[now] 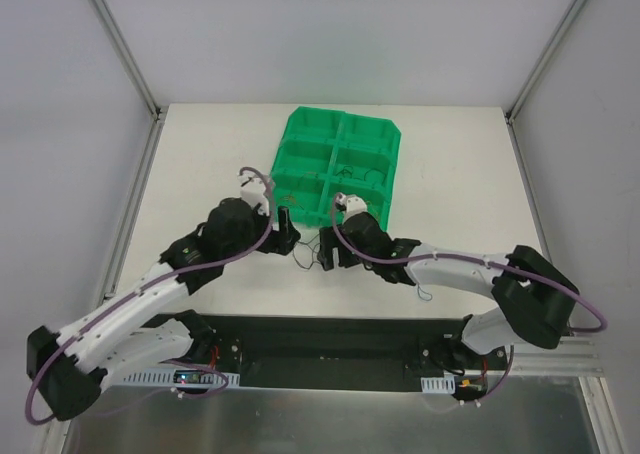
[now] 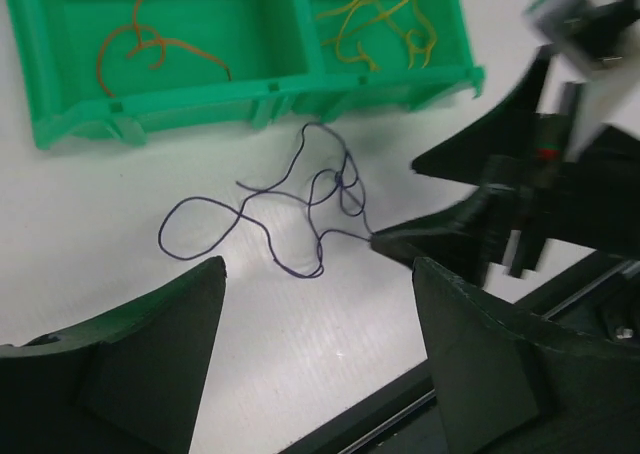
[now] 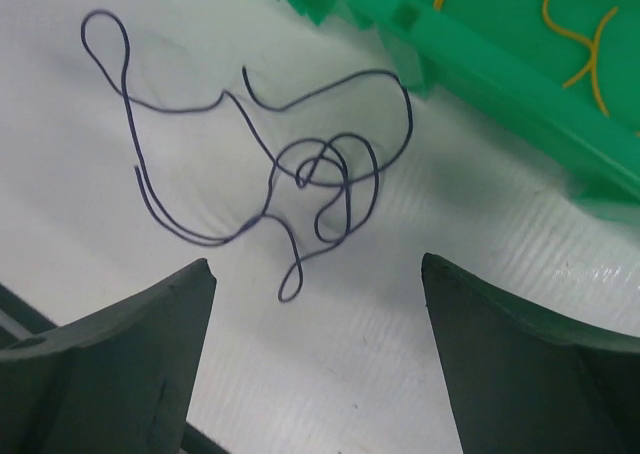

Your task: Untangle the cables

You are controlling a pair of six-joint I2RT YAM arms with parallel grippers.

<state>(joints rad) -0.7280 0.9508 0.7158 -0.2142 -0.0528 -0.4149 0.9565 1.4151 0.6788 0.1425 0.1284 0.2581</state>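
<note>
A tangle of thin dark blue cable [image 2: 300, 209] lies loose on the white table, just in front of the green bin [image 2: 200, 104]. In the right wrist view the same tangle [image 3: 310, 174] sits beyond the fingertips. My left gripper [image 2: 318, 269] is open with only bare table between its fingers. My right gripper [image 3: 318, 264] is open and holds nothing. From above, the left gripper [image 1: 285, 229] and the right gripper [image 1: 325, 246] flank the tangle [image 1: 312, 258]. Orange cables [image 2: 150, 44] and yellow cables [image 2: 385, 24] lie in two near compartments of the bin.
The green bin [image 1: 300, 116] has several compartments and sits at the table's middle back. A black rail [image 1: 330, 339] runs along the near edge. The right gripper's black body [image 2: 500, 214] fills the right side of the left wrist view, close to the tangle.
</note>
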